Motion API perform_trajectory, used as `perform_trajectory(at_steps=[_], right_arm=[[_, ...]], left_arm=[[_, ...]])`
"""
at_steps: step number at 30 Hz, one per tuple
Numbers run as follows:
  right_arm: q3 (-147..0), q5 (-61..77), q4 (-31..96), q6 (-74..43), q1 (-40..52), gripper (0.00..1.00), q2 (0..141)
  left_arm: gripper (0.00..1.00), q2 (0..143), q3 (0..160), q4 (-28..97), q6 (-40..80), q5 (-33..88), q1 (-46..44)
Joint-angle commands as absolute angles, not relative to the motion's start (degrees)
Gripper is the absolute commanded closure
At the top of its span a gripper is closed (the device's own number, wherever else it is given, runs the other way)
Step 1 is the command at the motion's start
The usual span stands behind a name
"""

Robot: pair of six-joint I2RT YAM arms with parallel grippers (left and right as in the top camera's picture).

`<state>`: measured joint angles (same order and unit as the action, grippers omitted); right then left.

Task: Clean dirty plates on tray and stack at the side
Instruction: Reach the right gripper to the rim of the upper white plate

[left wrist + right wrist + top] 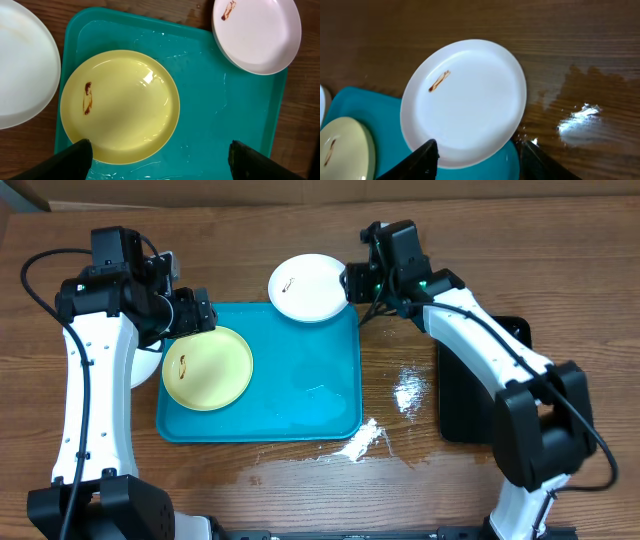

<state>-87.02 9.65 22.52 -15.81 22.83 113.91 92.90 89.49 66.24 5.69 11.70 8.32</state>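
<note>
Turquoise tray [300,395], wet, sitting mid-table [430,480].
Pale yellow plate [120,105], bearing a brown smear, is lying on the tray's left part; left gripper [160,144] is hanging over it, fingers spread wide, gripping nothing; smeared white plate [470,100] is sitting across the tray's far rim, partly on the wood; right gripper [477,145] is standing at its right edge, fingers parted, not pinching; second white plate [20,70] is lying off the tray, just beside its left rim; wet patches [408,392] are glistening on the table.
</note>
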Motion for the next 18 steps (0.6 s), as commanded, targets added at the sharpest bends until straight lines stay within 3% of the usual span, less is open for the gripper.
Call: perform_trajectory(at_steps=[1, 7, 18], right_arm=[[-87.8, 9.3, 19.6, -17.3, 22.6, 0.46, 118.7], [-87.8, 7.6, 10.8, -18.1, 22.6, 0.45, 123.4], [-87.8, 5.8, 8.4, -18.1, 23.2, 0.51, 127.3]], left_arm=[[0.12, 92.9, 89.3, 66.1, 6.5, 11.4, 8.2], [0.12, 92.9, 89.3, 66.2, 6.5, 11.4, 8.2], [0.12, 92.9, 89.3, 66.2, 6.5, 11.4, 8.2]])
